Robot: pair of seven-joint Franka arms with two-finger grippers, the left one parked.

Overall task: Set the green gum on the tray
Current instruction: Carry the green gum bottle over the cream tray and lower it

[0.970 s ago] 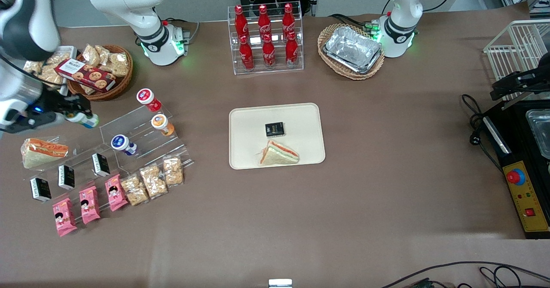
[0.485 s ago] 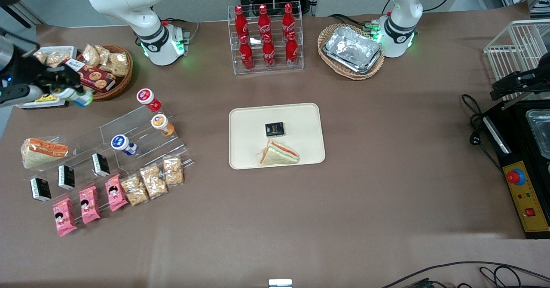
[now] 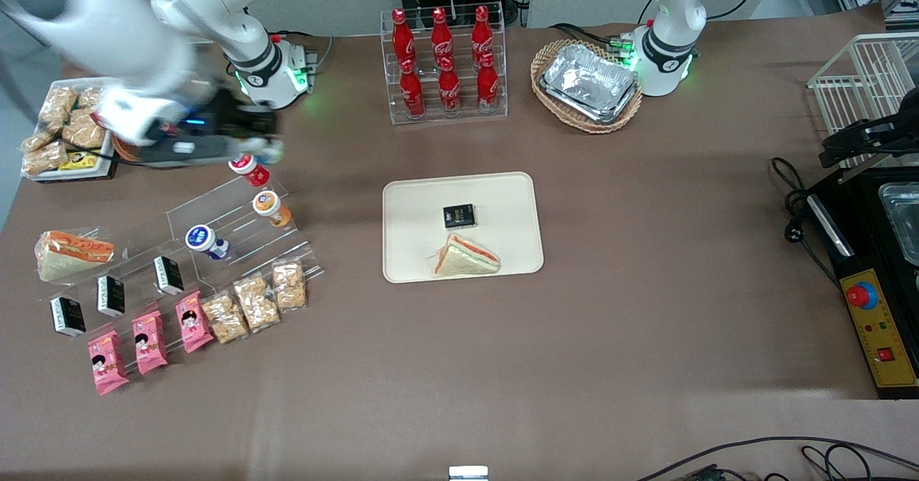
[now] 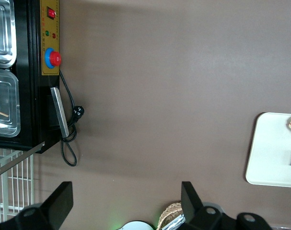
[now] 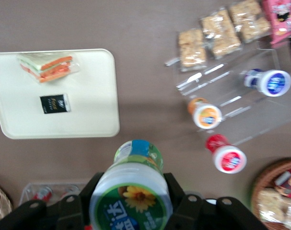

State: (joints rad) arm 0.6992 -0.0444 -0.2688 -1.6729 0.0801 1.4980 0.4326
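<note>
My gripper (image 3: 263,148) is shut on the green gum (image 3: 270,152) and holds it in the air, high above the table. In the right wrist view the green gum (image 5: 132,191), with its green-ringed lid and flower label, sits clamped between the two black fingers (image 5: 180,194). The cream-beige tray (image 3: 416,208) lies at the table's middle, well apart from the gripper toward the parked arm's end. It holds a small black box (image 3: 459,215) and a wrapped sandwich (image 3: 465,257). The tray also shows in the right wrist view (image 5: 87,96).
The orange-lidded bottle (image 3: 270,207) and blue-lidded bottle (image 3: 204,240) stand on the clear stand, with snack packs (image 3: 251,301) nearer the front camera. A rack of cola bottles (image 3: 443,61) and a basket of foil trays (image 3: 589,82) stand farther from the camera than the tray.
My gripper, with the green gum in it, has swung from the working arm's end of the table toward the tray, passing the snack basket. It now hangs high over the table.
</note>
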